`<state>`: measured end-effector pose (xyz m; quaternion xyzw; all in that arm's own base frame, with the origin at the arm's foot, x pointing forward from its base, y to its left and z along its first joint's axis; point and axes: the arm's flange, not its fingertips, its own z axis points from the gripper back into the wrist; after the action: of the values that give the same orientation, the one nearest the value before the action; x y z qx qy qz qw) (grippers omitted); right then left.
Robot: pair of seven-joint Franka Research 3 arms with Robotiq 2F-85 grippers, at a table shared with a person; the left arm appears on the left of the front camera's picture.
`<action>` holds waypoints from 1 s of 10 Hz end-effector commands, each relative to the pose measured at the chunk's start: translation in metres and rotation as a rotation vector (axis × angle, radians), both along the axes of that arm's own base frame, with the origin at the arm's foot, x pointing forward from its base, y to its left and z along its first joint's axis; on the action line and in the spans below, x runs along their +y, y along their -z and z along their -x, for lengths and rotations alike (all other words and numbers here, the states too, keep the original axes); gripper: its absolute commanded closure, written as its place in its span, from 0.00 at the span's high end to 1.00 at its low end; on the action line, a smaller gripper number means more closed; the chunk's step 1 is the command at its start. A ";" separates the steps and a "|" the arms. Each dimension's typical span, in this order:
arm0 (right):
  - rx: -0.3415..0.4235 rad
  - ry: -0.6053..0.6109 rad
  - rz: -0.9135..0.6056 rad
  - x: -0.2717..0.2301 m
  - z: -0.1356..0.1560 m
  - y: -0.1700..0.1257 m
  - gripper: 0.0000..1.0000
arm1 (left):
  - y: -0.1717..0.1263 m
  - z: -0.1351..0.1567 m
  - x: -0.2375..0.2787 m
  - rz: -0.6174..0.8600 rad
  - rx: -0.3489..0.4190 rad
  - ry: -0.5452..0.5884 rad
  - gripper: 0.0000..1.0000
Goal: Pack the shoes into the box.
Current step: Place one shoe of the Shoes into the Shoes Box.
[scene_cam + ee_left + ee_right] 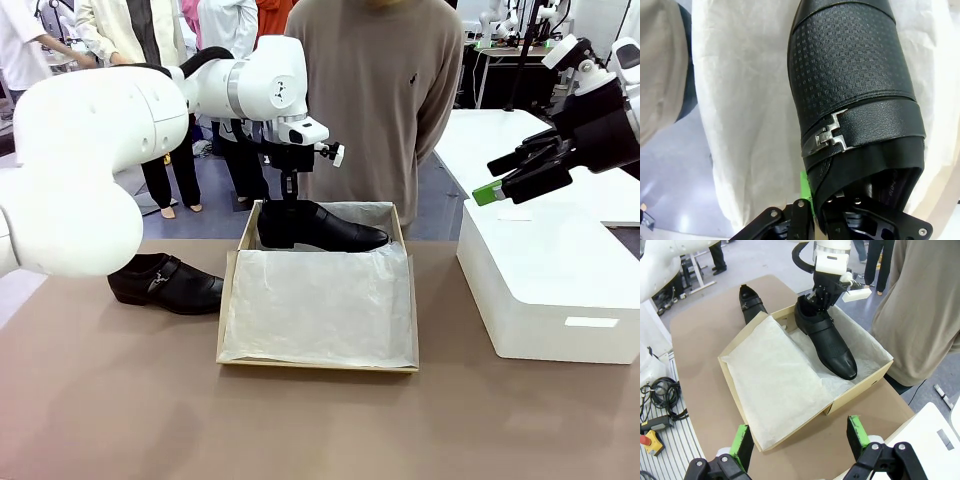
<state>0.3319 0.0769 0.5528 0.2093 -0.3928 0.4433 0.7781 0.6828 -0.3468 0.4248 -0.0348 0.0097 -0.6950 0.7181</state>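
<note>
Left end effector (pixel 290 196) — clamped on shoe (pixel 322 228) at heel, to seat it along far side of box (pixel 320 365); right end effector (pixel 492 178) — open.

I can't read a single word or number from here. The person's sweater (pixel 370 120) carries a small dark emblem (pixel 411 77), too tiny to identify. The white block (pixel 540 290) has a pale label (pixel 590 322) with no legible print. Faint lettering (pixel 890 189) inside the shoe (pixel 855 75) is a blur.
</note>
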 end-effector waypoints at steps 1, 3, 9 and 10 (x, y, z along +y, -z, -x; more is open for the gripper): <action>-0.011 -0.015 -0.012 0.000 -0.002 0.000 1.00 | -0.003 -0.013 -0.003 -0.001 -0.009 -0.017 0.00; -0.011 -0.015 -0.012 0.000 -0.002 0.000 1.00 | 0.008 -0.015 -0.002 -0.001 0.008 -0.012 0.00; -0.011 -0.015 -0.012 0.000 -0.002 0.000 1.00 | 0.014 -0.017 -0.002 -0.003 0.018 -0.020 0.17; -0.011 -0.015 -0.012 0.000 -0.002 0.000 1.00 | 0.014 -0.017 -0.002 0.001 0.021 -0.019 0.36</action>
<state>0.3319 0.0769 0.5528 0.2093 -0.3928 0.4433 0.7781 0.6890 -0.3446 0.4013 -0.0405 0.0189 -0.6920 0.7205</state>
